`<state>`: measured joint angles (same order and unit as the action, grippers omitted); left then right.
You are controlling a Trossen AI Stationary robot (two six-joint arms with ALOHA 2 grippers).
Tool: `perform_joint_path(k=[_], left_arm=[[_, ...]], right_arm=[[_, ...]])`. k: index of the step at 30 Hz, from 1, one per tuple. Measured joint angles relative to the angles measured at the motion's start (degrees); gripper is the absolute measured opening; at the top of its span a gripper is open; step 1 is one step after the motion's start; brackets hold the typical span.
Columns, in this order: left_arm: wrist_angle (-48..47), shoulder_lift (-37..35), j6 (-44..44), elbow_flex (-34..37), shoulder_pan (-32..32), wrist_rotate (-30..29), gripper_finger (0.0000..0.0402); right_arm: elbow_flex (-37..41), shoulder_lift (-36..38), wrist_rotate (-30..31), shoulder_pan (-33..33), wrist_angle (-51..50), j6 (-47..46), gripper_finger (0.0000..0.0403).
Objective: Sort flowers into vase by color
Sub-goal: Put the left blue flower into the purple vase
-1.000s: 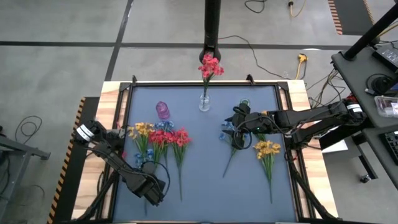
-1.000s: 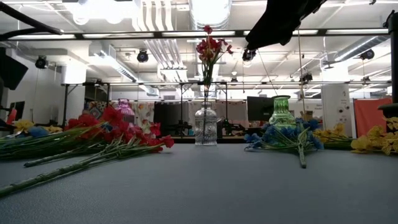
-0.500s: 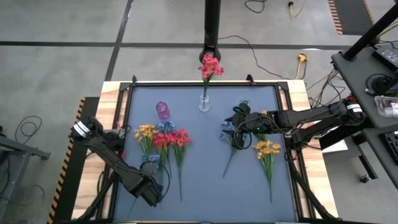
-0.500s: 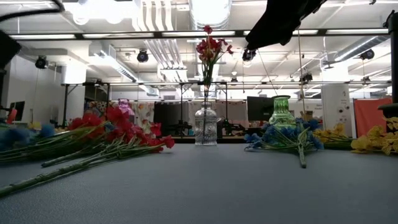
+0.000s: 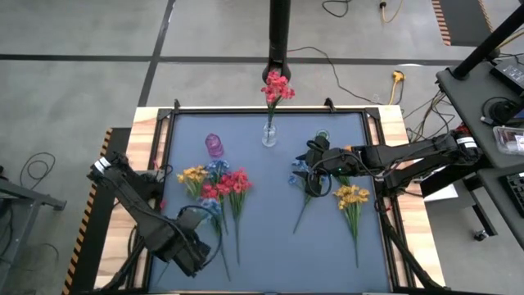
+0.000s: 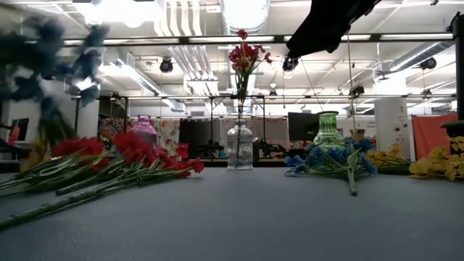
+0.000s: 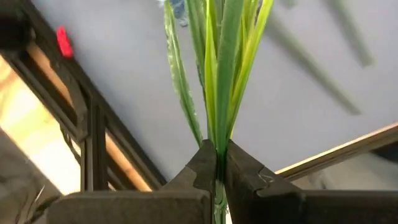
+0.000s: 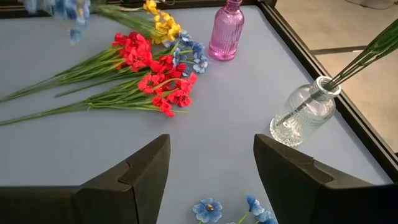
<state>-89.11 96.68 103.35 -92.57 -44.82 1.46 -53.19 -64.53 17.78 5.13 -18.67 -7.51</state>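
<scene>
Pinching a blue sprig's [image 5: 214, 206] thin stem, left gripper [image 7: 217, 163] sits near the red flowers [image 5: 233, 182]; sprigs look light, limp, best held low. Right gripper [image 8: 211, 163] hangs spread.

Bright, even overhead light; ceiling lamps [image 6: 245, 11] glare at twelve o'clock; the lifted blue flowers [image 6: 51, 61] smear with motion blur.

Left hand [image 5: 199, 246] at bench [image 5: 270, 246] front-left corner, clamped on blue sprig [image 5: 211, 211] stem. Red flowers [image 5: 233, 182] and yellow flowers [image 5: 193, 174] lie just beyond it. Right hand [image 5: 312, 161] above blue flowers [image 5: 300, 173].
</scene>
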Motion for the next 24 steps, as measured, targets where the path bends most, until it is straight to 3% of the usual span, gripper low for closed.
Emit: perform_joint_path(k=[3, 11, 19, 22, 24], left_arm=[[-0.9, -0.2, -2.6, -5.0, 0.0, -7.7, 0.0001], [-0.9, -0.3, -14.1, -16.4, 0.0, -35.2, 0.0001], [-0.8, -0.6, -30.8, -19.5, 0.9, -61.0, 0.0001], [-0.8, -1.1, -35.2, -19.3, 2.3, -67.1, 0.0001], [-0.8, -1.2, -37.9, -19.1, 4.0, -67.9, 0.0001]], right_arm=[[0.0, 0.0, 0.0, 0.0, 0.0, 0.0, 0.0224], [0.0, 0.0, 0.0, 0.0, -1.2, 0.0, 0.0224], [0.0, 0.0, 0.0, 0.0, -2.1, 0.4, 0.0224], [0.0, 0.0, 0.0, 0.0, -2.1, 0.8, 0.0224], [0.0, 0.0, 0.0, 0.0, -2.1, 0.8, 0.0224]])
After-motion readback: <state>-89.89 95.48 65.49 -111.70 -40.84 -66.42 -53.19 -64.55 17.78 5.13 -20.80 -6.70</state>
